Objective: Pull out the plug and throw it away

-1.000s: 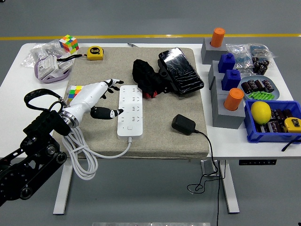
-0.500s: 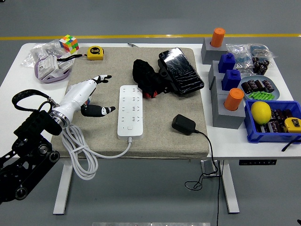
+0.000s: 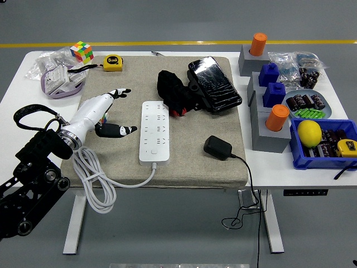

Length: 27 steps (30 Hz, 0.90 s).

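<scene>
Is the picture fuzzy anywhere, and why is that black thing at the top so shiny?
Head view: sharp all over, lit evenly, with only soft shadows. The black case looks wrapped in crinkly plastic, which catches the light as white glare streaks. The white power strip is bright but its sockets stay readable. The left hand shows no motion blur.

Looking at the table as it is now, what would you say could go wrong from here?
The black plug lies unplugged on the mat with its cable over the near edge; a tug could drag it off. The left robot hand hovers open beside the white power strip, far from the plug, and reaching across might shove the strip.
</scene>
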### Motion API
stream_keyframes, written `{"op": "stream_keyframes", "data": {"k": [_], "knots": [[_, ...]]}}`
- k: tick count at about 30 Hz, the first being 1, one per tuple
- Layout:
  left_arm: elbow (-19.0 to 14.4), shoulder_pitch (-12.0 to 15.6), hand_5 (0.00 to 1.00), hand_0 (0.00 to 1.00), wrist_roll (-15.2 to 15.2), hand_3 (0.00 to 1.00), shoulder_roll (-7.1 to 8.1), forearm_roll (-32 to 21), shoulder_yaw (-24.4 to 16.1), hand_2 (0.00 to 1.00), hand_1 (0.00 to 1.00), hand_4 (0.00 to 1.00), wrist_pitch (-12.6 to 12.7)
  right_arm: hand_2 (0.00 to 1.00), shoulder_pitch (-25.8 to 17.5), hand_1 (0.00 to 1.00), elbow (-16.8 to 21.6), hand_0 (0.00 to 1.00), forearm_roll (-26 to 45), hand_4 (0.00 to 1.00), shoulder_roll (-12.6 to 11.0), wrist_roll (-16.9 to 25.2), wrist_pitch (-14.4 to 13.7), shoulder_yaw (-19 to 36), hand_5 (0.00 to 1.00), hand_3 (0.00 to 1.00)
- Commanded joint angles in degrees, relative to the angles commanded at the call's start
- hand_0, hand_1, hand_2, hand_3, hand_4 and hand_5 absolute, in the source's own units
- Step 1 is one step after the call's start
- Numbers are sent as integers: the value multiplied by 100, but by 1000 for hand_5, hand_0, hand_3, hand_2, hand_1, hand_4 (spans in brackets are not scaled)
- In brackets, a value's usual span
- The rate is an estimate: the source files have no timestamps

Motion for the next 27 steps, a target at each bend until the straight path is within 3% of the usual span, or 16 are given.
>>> {"op": "stream_keyframes", "data": {"k": [27], "knots": [[-86,64,280,841,34,936,12,56,-173,882,895,901,-72,670,-56,646,11,569,1,970,35,-9,18,65,497,567]]}}
